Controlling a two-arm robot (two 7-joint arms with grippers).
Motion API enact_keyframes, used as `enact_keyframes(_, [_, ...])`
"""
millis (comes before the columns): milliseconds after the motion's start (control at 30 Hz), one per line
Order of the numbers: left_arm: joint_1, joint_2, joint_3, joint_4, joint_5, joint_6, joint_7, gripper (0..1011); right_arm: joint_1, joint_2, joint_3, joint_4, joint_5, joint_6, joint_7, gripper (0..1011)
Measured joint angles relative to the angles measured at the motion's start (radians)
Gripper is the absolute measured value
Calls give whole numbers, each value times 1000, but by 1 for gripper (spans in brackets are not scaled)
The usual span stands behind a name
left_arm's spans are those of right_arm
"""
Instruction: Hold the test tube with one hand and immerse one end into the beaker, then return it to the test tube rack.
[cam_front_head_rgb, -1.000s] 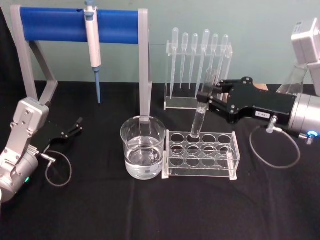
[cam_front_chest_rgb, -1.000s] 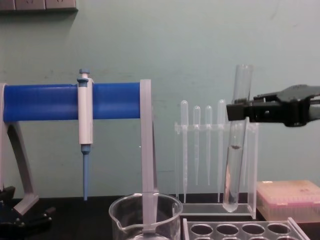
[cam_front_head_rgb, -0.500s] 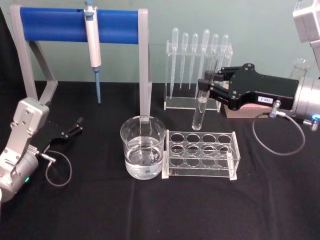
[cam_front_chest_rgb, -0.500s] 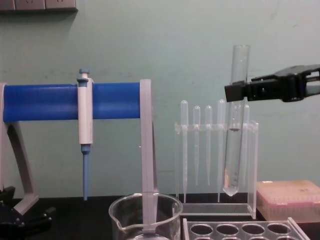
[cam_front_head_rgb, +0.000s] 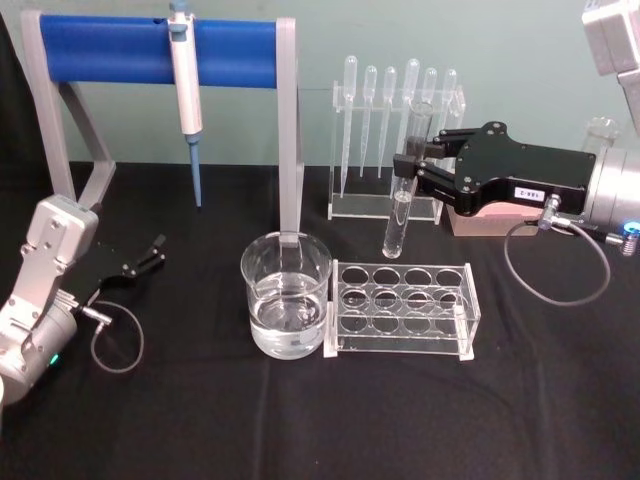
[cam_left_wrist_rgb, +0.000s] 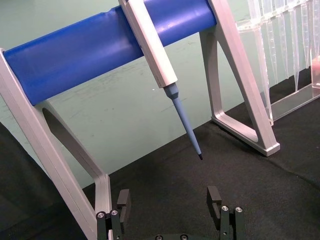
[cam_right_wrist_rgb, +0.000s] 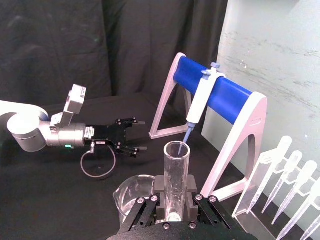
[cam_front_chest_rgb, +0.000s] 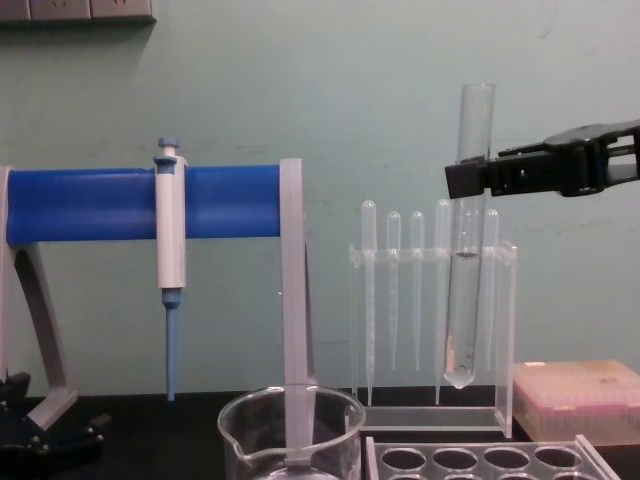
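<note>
Test tube (cam_front_head_rgb: 400, 215) clamped near its rim in my right jaws, close to upright, its rounded end hanging clear above the rack (cam_front_head_rgb: 402, 310), to the right of the beaker (cam_front_head_rgb: 286, 298). My left jaws are apart, parked low over the table (cam_front_head_rgb: 200, 420) at left.

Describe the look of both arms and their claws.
Both arms are silver-grey metal with cylindrical wrists. The left claw and right claw are flat black bodies with two black jaws. Thin grey loops trail from each wrist: left cable, right cable. The right claw bears a small white label with dark print.
</note>
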Motion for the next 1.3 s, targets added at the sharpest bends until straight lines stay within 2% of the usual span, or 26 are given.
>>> enact_keyframes(1300, [0, 0, 0, 0, 0, 0, 0, 1000, -2, -1, 3, 0, -2, -2, 2, 243])
